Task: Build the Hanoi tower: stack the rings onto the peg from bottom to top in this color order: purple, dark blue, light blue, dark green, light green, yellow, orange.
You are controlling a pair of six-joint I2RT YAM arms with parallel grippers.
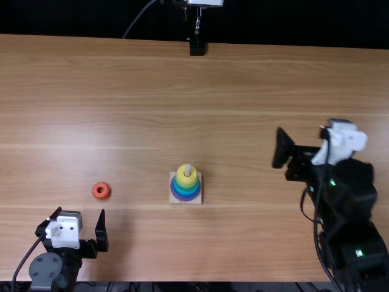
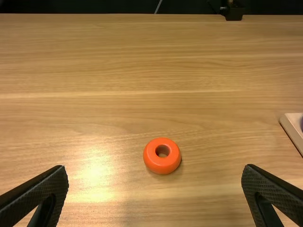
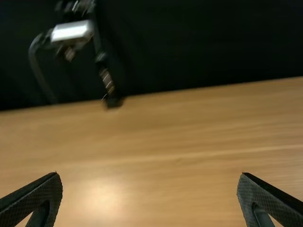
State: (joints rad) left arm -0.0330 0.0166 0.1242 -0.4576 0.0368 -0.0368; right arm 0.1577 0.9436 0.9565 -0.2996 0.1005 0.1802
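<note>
In the top view my left gripper (image 1: 81,213) stands open near the front left, just short of the orange ring (image 1: 101,191), which lies flat on the table. The left wrist view has the orange ring (image 2: 162,156) between and beyond the fingertips of the open left gripper (image 2: 155,168), untouched. Mid-table, a yellow ring (image 1: 186,177) tops the stack around the peg (image 1: 188,170), with blue shades and a purple ring (image 1: 185,198) below; green rings cannot be made out. My right gripper (image 1: 302,139) is at the right, away from the stack; its wrist view shows the gripper (image 3: 149,175) open and holding nothing.
The peg's square wooden base (image 1: 173,201) rests on the table (image 1: 243,79), right of the orange ring. A black stand (image 1: 197,47) is at the far edge. The right arm (image 1: 343,207) covers the table's near right part.
</note>
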